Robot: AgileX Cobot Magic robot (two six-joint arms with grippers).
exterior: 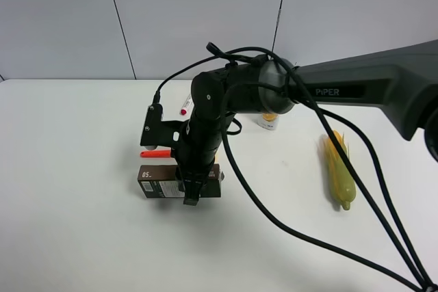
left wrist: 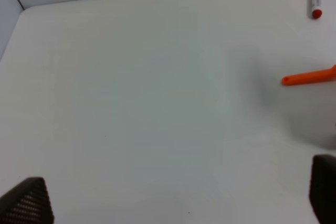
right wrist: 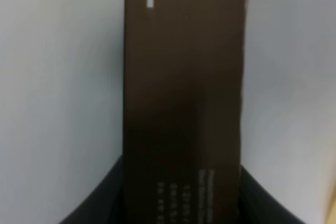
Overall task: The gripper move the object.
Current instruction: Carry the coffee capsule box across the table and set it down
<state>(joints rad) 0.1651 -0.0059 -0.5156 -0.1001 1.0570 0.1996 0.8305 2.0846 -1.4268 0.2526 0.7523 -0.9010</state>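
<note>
Two grippers, two very different jobs here. The right gripper (exterior: 191, 193) reaches across the middle of the white desk (exterior: 68, 169) on its thick black arm, pointing straight down, and it has the dark brown carton (exterior: 159, 182) pinched across its narrow width. In the right wrist view the black fingers hug both long sides of the box, with the white "05" at the far end and small print close to the camera. The carton sits left of centre, lying flat and lengthwise across the high view, its "05" end sticking out to the left of the gripper. Whether it rests on the desk or hangs just above it, I cannot tell.

Just behind the carton, an orange handle (exterior: 156, 154) pokes out from under the arm. Farther back lies a white marker with a red cap (exterior: 184, 106). Well off to the right, a yellow corn cob (exterior: 339, 169) lies alone.

The left gripper (left wrist: 176, 198) is spread wide, its dark fingers (left wrist: 26, 205) far apart over bare desk, holding nothing.
</note>
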